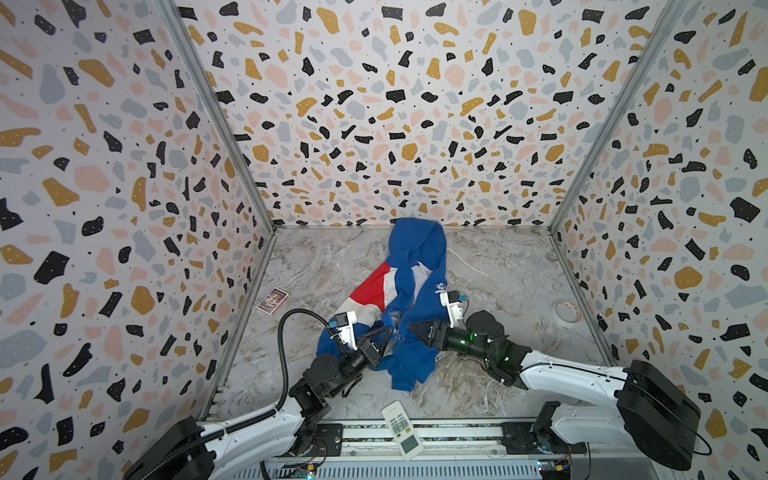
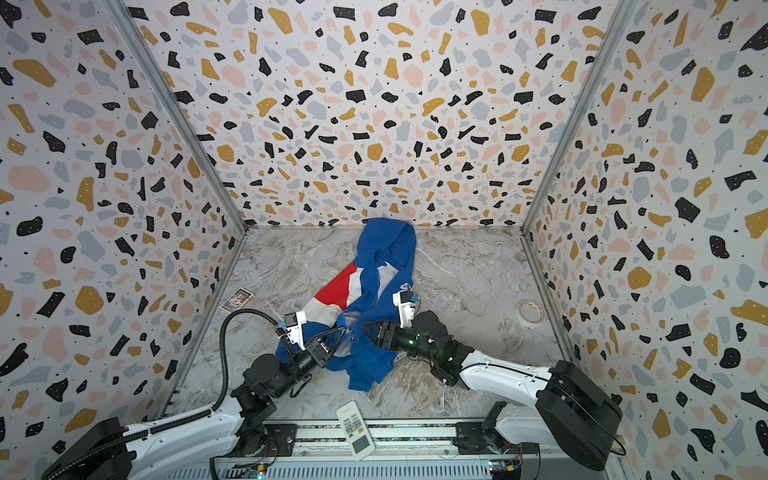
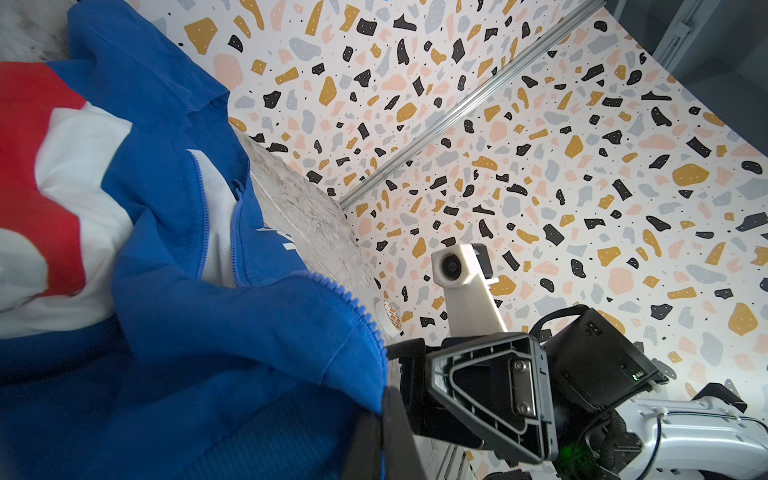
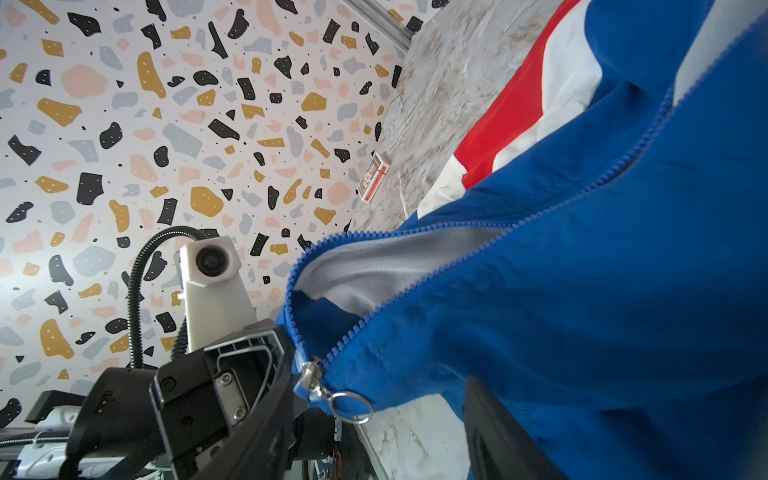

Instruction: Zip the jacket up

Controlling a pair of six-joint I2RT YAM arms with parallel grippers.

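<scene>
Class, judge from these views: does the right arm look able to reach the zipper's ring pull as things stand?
Probably yes: the ring pull hangs exposed close to the right gripper, with nothing between them.

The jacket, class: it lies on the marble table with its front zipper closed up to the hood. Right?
No. The jacket lies on the marble table, but its front zipper is open: the right wrist view shows its halves apart, pale lining between them.
</scene>
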